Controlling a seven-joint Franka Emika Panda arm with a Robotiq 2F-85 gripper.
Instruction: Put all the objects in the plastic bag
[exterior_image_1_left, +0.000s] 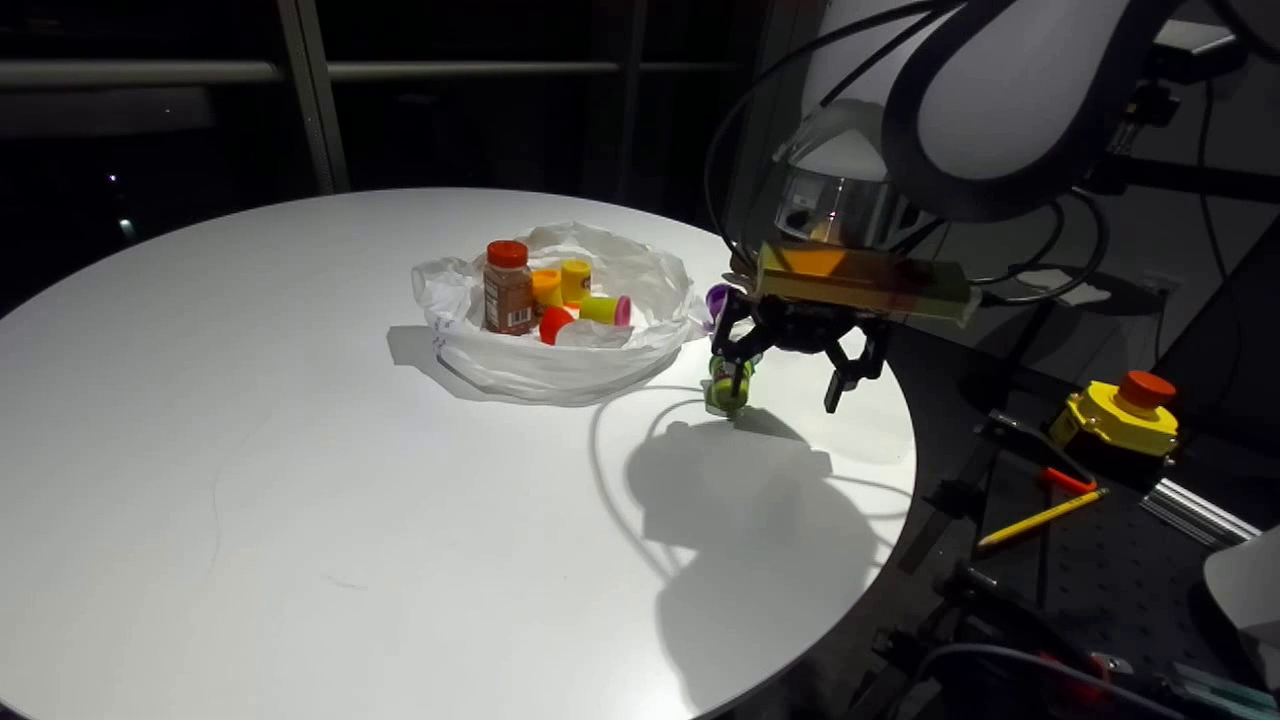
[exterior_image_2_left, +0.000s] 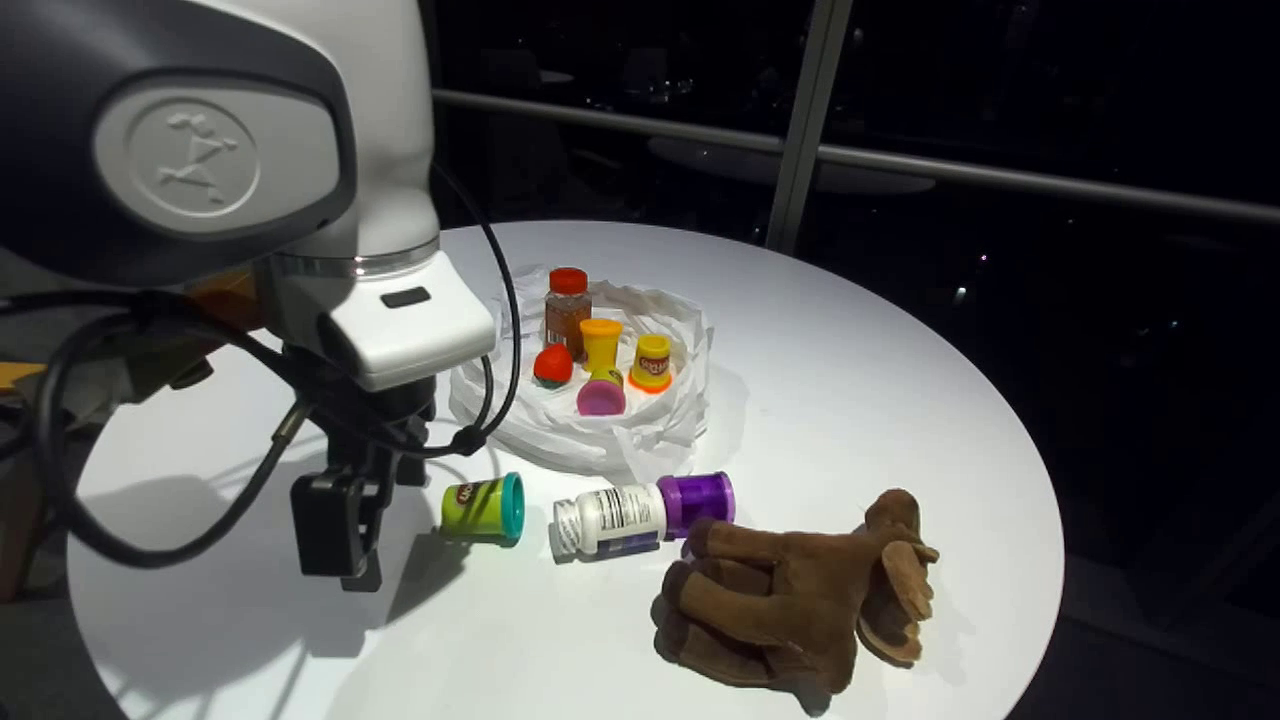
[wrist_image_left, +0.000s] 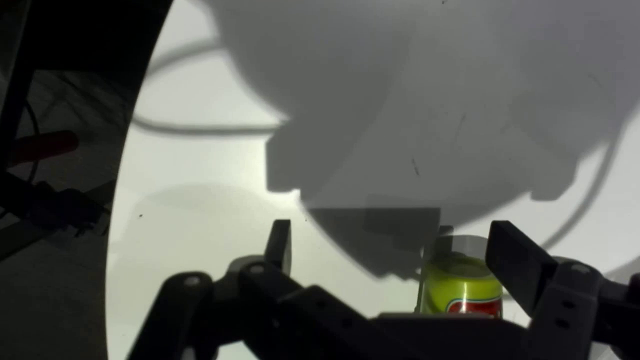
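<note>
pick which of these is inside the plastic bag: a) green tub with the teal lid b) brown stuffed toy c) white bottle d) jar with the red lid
d, since both exterior views show the red-lidded jar upright within the rim of the plastic bag.

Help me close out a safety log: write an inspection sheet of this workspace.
Surface: round white table, arm shadow across it.
Job's things: plastic bag holds a red-lidded jar, a red-and-green item and three tubs; outside it are the green tub, white bottle, purple tub and brown plush toy.
Clutter: yellow pencil, beside the table.
Gripper: open, holding nothing, above the table.
Cables: black cables looping by the arm.
Surroundings: yellow box with a red button; dark windows.
</note>
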